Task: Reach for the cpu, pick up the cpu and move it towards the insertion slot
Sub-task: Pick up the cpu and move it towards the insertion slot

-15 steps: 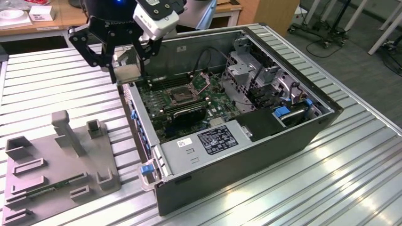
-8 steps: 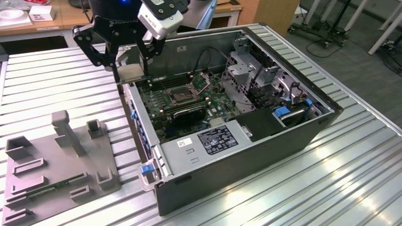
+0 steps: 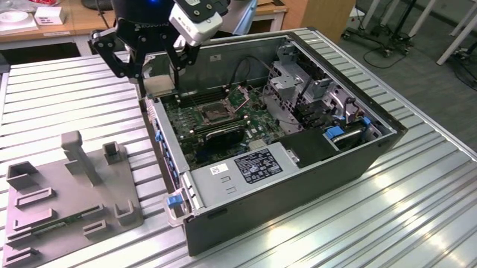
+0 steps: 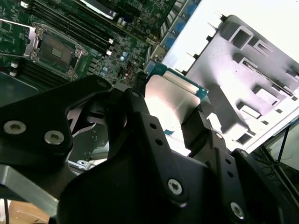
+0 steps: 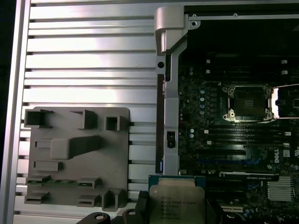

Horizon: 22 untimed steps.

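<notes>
Cpu (image 5: 177, 203) sits clamped in my tool (image 3: 153, 75), its silvery plate pinched by opposite edges between my dark fingers (image 4: 140, 126) and carried clear of the tabletop (image 3: 60, 95). In both wrist views the chip rides flat, plate facing the cameras, its green rim showing at the edge. In the exterior view I hang over the far end of the opened computer case (image 3: 298, 167), at its corner on the exterior view's left, so the chip is just at the case's rim and not yet over the board.

The insertion slot (image 3: 212, 114) lies inward from me on the green circuit board (image 3: 216, 125), its dark square framed by a silvery bracket, well apart from the chip. Its retaining frame seems swung open, though I can't be sure from here. Beside the case, out on the tabletop, stands the grey plastic tray (image 3: 67, 195).
</notes>
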Each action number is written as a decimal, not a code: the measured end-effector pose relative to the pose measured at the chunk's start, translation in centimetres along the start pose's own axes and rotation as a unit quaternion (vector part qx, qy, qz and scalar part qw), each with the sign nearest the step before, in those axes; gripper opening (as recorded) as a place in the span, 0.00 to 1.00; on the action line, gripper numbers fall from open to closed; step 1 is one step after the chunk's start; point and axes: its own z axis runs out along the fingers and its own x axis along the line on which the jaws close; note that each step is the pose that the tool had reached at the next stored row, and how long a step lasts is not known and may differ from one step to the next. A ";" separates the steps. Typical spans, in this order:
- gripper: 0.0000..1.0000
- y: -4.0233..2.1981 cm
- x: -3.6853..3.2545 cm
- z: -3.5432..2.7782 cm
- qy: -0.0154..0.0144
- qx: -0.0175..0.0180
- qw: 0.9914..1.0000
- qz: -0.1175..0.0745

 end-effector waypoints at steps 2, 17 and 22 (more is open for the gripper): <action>0.55 0.00 -0.18 0.00 0.000 0.000 1.000 0.000; 0.55 -0.02 -1.31 0.02 0.000 0.000 1.000 0.000; 0.55 -0.02 -1.62 0.03 0.000 0.000 1.000 0.000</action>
